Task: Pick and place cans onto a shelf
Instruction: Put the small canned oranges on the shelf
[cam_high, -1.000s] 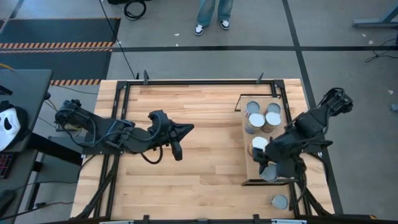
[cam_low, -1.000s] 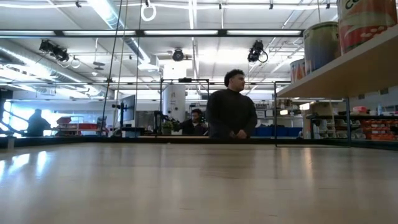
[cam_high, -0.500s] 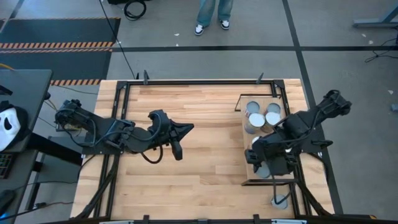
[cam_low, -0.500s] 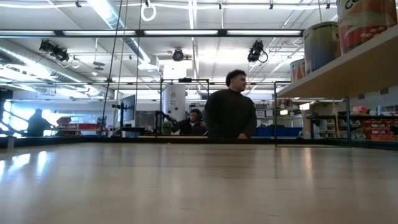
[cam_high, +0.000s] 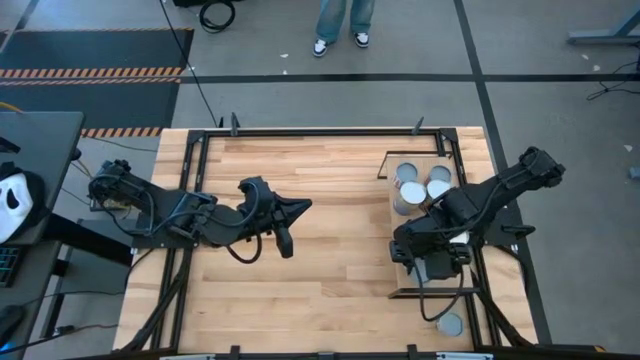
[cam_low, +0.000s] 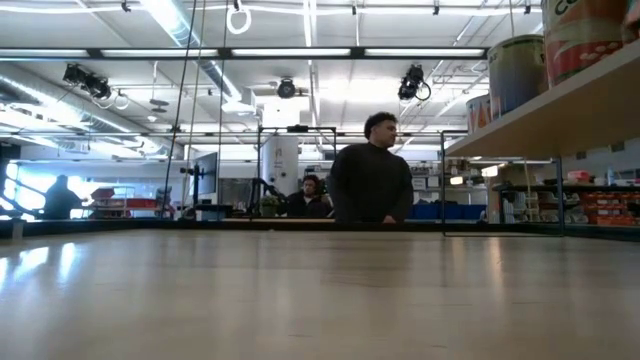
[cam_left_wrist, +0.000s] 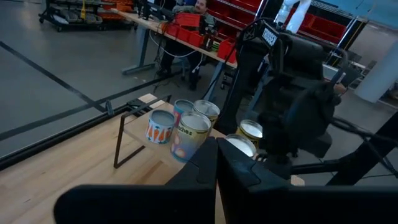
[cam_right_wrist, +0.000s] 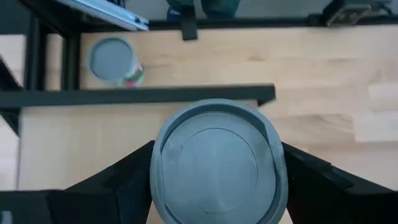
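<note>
Right claw (cam_right_wrist: 214, 186) gripped a can (cam_right_wrist: 214, 162) upright, just above the shelf (cam_high: 398, 275). Bare board lay right below it. Left claw (cam_high: 283, 240) waited far off; I cannot tell its grip.

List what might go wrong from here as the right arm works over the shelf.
The right pincer has its fingers either side of a can over the shelf; a weak grip may drop it. The arm hangs close to the standing cans and may knock them. One can lies off the shelf, near the table edge.
</note>
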